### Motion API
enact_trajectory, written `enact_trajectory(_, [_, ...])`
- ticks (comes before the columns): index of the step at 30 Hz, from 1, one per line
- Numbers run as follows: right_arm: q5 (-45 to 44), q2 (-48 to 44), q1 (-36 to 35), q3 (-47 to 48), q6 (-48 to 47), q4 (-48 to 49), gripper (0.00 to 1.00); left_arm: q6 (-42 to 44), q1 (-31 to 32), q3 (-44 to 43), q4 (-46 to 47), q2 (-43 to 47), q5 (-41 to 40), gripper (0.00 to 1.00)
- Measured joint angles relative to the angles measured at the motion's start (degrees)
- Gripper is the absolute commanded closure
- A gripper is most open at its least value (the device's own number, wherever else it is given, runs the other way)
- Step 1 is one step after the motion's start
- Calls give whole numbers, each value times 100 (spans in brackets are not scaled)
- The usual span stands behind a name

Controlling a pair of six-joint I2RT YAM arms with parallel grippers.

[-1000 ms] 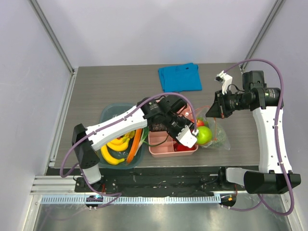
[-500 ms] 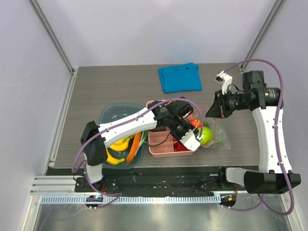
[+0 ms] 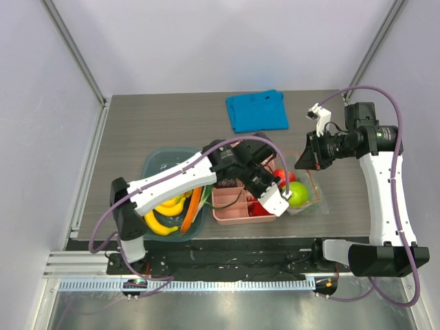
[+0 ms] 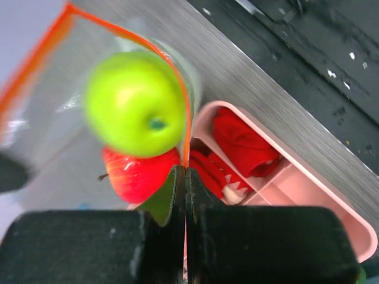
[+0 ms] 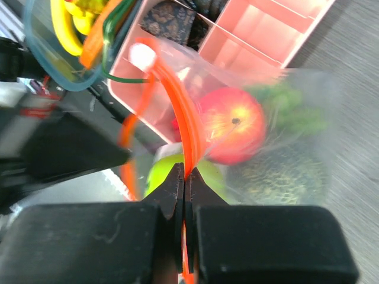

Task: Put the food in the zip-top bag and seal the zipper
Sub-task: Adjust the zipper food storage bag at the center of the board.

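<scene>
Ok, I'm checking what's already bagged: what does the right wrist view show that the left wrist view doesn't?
Only the right wrist view: something speckled green inside the zip-top bag, plus the teal bin with bananas. Only the left wrist view: red toy pieces in the pink tray. Both: the green apple and red fruit in the bag, and the zipper, pinched by the left gripper in one and the right gripper in the other.

Bag: clear plastic zip-top bag (image 3: pixel 317 203) — shiny green apple (image 3: pixel 299 194) and small red fruit (image 3: pixel 287 176) inside.
Left gripper (image 3: pixel 278 199): at the bag's left edge, over the pink compartment tray (image 3: pixel 230 212).
Right gripper (image 3: pixel 302 163): at its far edge.
</scene>
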State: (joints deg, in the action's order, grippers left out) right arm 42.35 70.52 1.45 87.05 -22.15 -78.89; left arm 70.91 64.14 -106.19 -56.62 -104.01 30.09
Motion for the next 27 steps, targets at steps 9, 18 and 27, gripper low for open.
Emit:
enact_trajectory(9, [-1152,2,-2,98,-632,-9,99,-1731,-332,-986,656,393,326,100])
enact_trajectory(18, [-1941,-240,-2,-151,-1327,37,99,-2221,-280,-487,894,389,673,23])
enact_trajectory(27, [-1921,-299,-2,-468,-1346,35,99,-1759,466,612,1425,199,157,25])
